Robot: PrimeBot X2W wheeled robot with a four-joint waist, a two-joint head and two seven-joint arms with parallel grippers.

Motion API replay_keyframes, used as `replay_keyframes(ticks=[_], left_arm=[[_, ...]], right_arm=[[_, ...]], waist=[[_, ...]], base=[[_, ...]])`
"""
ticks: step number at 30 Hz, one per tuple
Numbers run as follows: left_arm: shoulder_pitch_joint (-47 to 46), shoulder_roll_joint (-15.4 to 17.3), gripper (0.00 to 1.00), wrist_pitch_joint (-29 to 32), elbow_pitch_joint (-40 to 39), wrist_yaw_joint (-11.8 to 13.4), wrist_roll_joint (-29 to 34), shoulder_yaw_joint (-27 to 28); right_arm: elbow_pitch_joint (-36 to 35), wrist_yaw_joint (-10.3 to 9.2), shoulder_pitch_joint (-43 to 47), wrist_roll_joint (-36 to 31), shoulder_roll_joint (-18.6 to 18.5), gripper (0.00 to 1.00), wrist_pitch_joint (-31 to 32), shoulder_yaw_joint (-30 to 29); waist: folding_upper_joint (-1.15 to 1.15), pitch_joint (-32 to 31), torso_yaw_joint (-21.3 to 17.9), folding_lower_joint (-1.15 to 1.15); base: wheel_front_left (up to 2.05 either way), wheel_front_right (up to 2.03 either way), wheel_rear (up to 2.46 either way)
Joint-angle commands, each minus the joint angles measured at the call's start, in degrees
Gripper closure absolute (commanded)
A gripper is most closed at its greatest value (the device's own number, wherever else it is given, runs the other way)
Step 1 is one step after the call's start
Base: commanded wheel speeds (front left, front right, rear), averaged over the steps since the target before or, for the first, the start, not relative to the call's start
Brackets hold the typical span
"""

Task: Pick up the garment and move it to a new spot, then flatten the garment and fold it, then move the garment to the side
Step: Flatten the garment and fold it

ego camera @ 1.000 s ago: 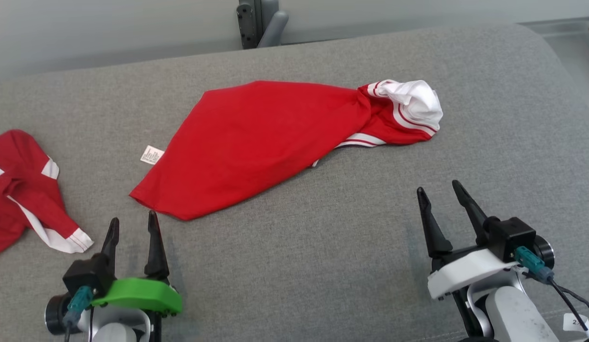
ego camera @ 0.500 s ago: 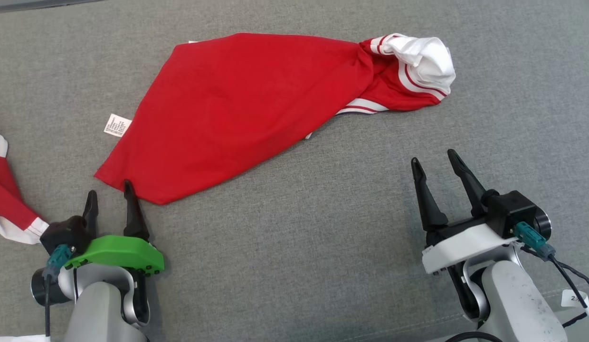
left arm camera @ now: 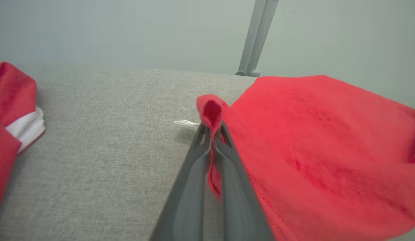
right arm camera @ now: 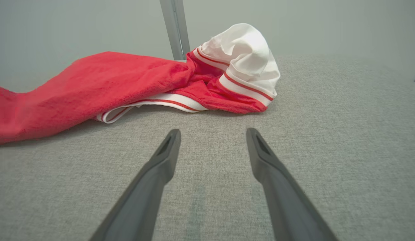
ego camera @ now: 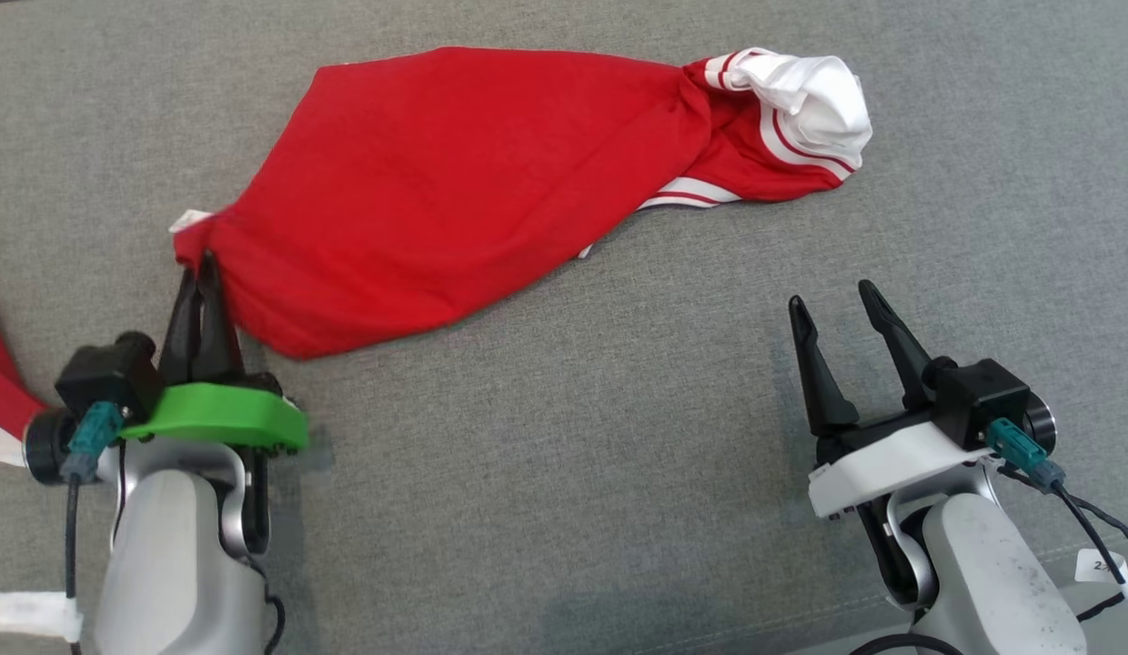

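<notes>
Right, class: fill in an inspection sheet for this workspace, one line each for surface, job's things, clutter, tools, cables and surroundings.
Surface: grey woven fabric, flat.
Job's things: red garment, its white striped trim bunched at its right end; white label beside the pinched corner.
Clutter: second red and white garment at the left edge.
Tools: left tool shut on the red garment's corner; right tool open, apart from the cloth.
Cables: black cable by the right arm; second cable by the left wrist.
Surroundings: pale wall and grey post behind the surface.
</notes>
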Motion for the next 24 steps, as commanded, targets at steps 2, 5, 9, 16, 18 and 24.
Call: replay_keyframes(ticks=[2, 5, 9, 16, 18, 24], left_arm=[[-2.65, 0.21, 1.00, 0.00, -3.94, -0.91, 1.95, 0.33], [-8.13, 1.73, 1.00, 0.00, -7.87, -2.28, 4.94, 0.03], [-15.41, 4.80, 1.00, 0.00, -7.45, -3.14, 6.62, -1.25], [-27.89, 11.19, 1.00, 0.01, 0.47, -3.64, 8.46, -4.55], [-30.16, 12.46, 0.65, 0.00, 3.88, -3.71, 8.23, -5.26], [-29.61, 12.12, 0.00, 0.00, 8.15, -2.94, 7.05, -4.12]], right_arm=[[0.01, -0.04, -0.77, 0.21, 0.20, 0.00, -0.11, 0.03], [-0.06, -0.04, -1.30, 0.52, 0.64, 0.00, -0.11, 0.39], [-0.14, -0.04, -1.70, 0.85, 0.95, 0.00, -0.11, 0.79], [0.25, -0.04, -2.31, 1.74, 1.28, 0.00, -0.11, 1.00], [0.26, -0.04, -2.33, 1.81, 1.39, 0.00, -0.11, 1.30], [0.28, -0.04, -2.76, 2.27, 1.57, 0.00, -0.11, 0.97]], waist=[[-0.01, 0.22, 0.08, 0.00], [-0.01, 0.80, -0.18, 0.00], [-0.01, 1.68, -1.11, 0.00], [-0.01, 3.63, -3.38, 0.00], [-0.01, 3.98, -4.09, 0.00], [-0.01, 4.35, -4.49, 0.00]], base=[[0.00, 0.00, 0.00], [0.00, 0.00, 0.00], [0.00, 0.00, 0.00], [0.00, 0.00, 0.00], [0.00, 0.00, 0.00], [0.00, 0.00, 0.00]])
